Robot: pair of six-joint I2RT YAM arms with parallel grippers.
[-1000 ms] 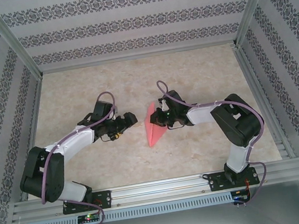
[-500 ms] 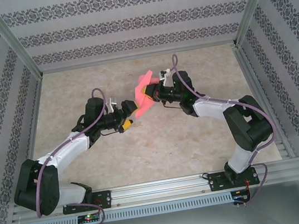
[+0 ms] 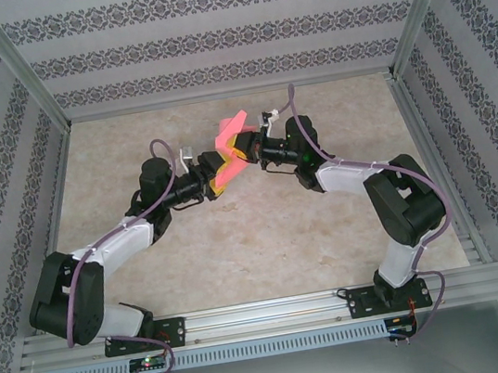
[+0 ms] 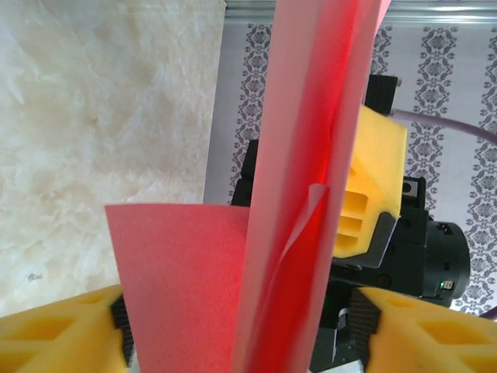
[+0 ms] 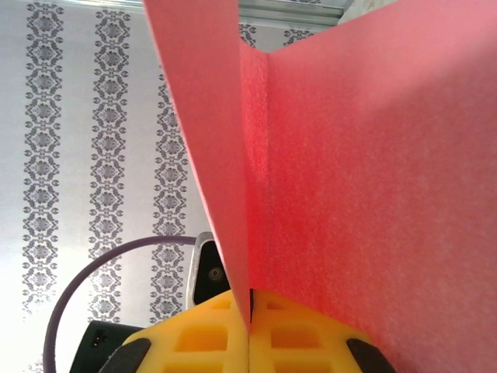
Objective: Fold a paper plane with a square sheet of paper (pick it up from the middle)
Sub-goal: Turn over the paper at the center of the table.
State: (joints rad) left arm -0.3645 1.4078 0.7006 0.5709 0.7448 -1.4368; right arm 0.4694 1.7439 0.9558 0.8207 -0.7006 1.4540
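The square sheet of paper, salmon-pink and folded lengthwise into a paper plane [image 3: 228,143], hangs in the air above the back middle of the table. My right gripper [image 3: 246,154] is shut on it from the right. In the right wrist view its yellow pads [image 5: 250,311] pinch the paper's [image 5: 349,155] fold edge. My left gripper [image 3: 213,175] meets the paper from the left. In the left wrist view its fingers stand apart on either side of the folded paper [image 4: 311,194], the left gripper [image 4: 241,334] open around it. The right gripper's yellow finger [image 4: 373,179] shows behind the paper.
The marbled table top [image 3: 240,253] lies below both raised arms. Patterned walls [image 3: 227,40] enclose the back and sides, with aluminium posts at the corners. A metal rail [image 3: 268,313] runs along the near edge by the arm bases.
The right gripper has lifted the paper off the table and carried it toward the back. The left arm has followed and brought its jaws around the paper, and they are narrower now.
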